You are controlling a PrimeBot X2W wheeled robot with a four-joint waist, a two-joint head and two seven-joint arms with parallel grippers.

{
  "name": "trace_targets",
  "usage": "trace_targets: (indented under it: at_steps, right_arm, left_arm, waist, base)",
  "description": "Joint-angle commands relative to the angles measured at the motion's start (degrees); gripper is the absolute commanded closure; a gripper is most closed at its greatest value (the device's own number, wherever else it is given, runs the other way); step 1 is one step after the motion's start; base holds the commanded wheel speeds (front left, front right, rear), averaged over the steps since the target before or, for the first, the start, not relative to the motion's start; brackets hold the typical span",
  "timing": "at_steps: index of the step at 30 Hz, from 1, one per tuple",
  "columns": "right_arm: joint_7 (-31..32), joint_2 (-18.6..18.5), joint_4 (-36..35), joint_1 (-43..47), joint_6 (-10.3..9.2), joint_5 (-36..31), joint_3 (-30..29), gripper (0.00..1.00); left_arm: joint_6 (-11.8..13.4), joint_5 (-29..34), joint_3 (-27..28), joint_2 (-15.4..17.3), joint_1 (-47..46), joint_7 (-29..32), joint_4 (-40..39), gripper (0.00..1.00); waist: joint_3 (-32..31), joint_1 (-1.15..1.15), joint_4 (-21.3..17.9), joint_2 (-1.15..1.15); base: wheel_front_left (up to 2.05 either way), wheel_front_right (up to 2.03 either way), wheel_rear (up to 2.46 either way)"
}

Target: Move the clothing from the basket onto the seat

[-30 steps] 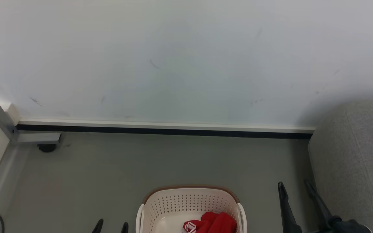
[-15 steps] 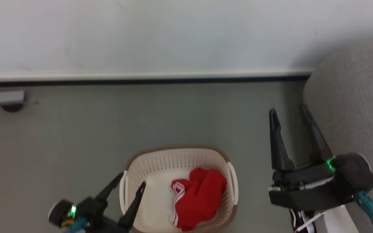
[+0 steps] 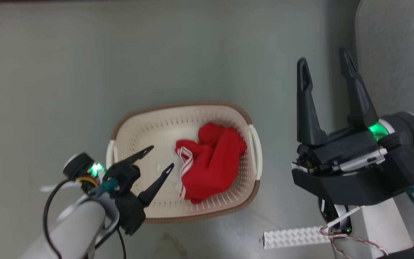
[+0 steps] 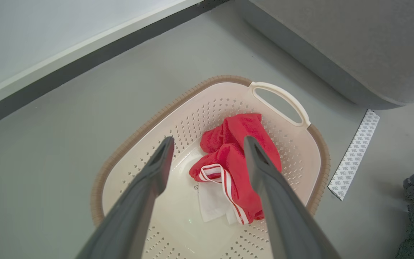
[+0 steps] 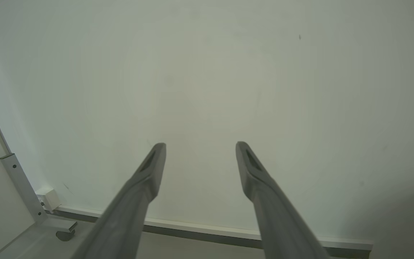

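**Approach to the first pick.** I am holding the left tool [image 3: 162, 155] released, jaws spread wide, above the left part of the basket [image 3: 149, 126]. Its fingers are pointing toward the clothing [image 3: 210, 162] without touching it. The clothing is lying inside the basket, toward the right wall. It is soft, crumpled bright red fabric with white stripes and a white piece showing at its edge. The basket is oval cream plastic, perforated and brown-rimmed, and is standing on the floor. The right tool [image 3: 323, 57] is hanging released just beside the seat [image 3: 397, 54] — grey, woven, round-edged. Next move, as I judge it — lowering and closing on a raised fold.
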Motion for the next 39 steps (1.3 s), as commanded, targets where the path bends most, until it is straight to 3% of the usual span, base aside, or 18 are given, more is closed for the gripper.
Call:
trace_targets:
  at_steps: [1,8,13,19,25,36,38,39]
  right_arm:
    - [0.0,0.2,-0.4,-1.4,-0.04,-0.2,0.3,0.0]
    - [0.0,0.2,-1.6,-5.1,-0.04,0.8,1.6,0.0]
    - [0.0,0.2,-2.5,-6.7,-0.04,1.8,2.3,0.0]
    - [0.0,0.2,-3.6,-8.1,-0.04,2.5,3.1,0.0]
    - [0.0,0.2,-5.1,-10.7,-0.04,0.8,5.3,0.0]
    - [0.0,0.2,-7.9,-13.3,-0.04,-0.6,8.2,0.0]
    - [0.0,0.2,-7.6,-13.2,-0.04,-0.4,8.2,0.0]
    - [0.0,0.2,-7.5,-13.1,-0.04,-0.3,8.1,0.0]
  left_arm:
    - [0.0,-1.7,-2.3,0.8,-2.1,-0.2,1.3,0.0]
    - [0.0,-10.5,-18.8,2.0,-12.9,2.5,5.9,0.0]
    - [0.0,-14.9,-25.1,2.1,-18.1,6.0,8.2,0.0]
    - [0.0,-16.8,-26.2,1.8,-20.2,10.0,8.4,0.0]
    - [0.0,-14.9,-26.3,1.6,-19.9,13.4,7.7,0.0]
    - [0.0,-13.7,-26.4,-0.2,-22.3,10.0,13.2,0.0]
    - [0.0,-13.1,-26.4,-0.5,-22.3,9.4,13.7,0.93]
    - [0.0,-12.9,-26.3,-0.6,-22.4,9.1,13.9,1.0]
  waist:
    - [8.3,-0.02,-1.8,-0.02]
    - [14.0,-0.02,-3.5,-0.02]
    - [17.1,-0.02,-4.7,-0.02]
    - [19.9,-0.02,-6.0,-0.02]
    - [22.4,-0.02,-6.7,-0.02]
    - [24.6,-0.02,-7.0,-0.02]
    - [24.8,-0.02,-7.0,-0.02]
    - [24.9,-0.02,-7.0,-0.02]
  base:
    - [0.0,0.0,0.0]
    - [0.0,0.0,0.0]
    - [0.0,0.0,0.0]
    - [0.0,0.0,0.0]
    - [0.0,0.0,0.0]
    - [0.0,0.0,0.0]
    - [0.0,0.0,0.0]
    - [0.0,0.0,0.0]
